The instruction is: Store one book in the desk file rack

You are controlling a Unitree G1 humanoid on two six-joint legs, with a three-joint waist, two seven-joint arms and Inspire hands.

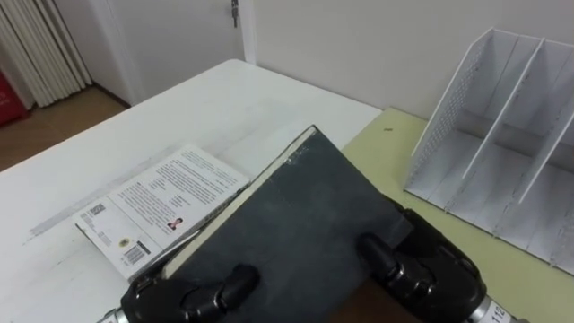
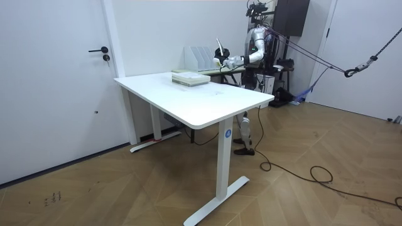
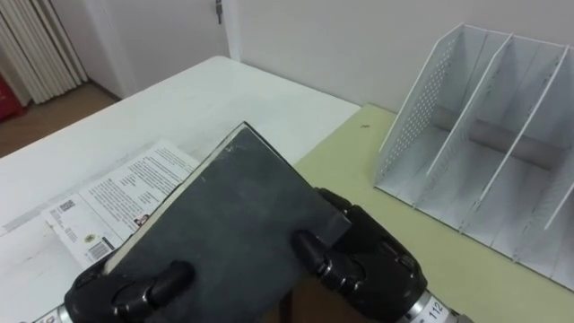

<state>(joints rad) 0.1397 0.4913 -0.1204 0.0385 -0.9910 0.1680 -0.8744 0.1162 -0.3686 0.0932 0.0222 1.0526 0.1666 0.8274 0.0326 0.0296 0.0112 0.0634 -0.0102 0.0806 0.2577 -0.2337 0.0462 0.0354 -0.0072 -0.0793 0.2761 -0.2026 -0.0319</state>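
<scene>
dark grey book (image 1: 287,215) in curled left hand (image 1: 193,292) and right hand (image 1: 421,274), near white file rack (image 1: 448,108)

1. an office-like room, plain and sparsely furnished: bare white walls and a white door (image 2: 56,81) with a dark lever handle (image 2: 99,50).
2. a large white bench (image 2: 207,103) of the desk sort, on slim metal legs, stands on a herringbone wooden floor (image 2: 314,201).
3. a white desk file rack (image 1: 502,135) with upright dividers sits on a second, pale green bench (image 1: 386,157) by the wall.
4. pale vertical slats (image 1: 40,49), blinds or a curtain, hang at one side.
</scene>
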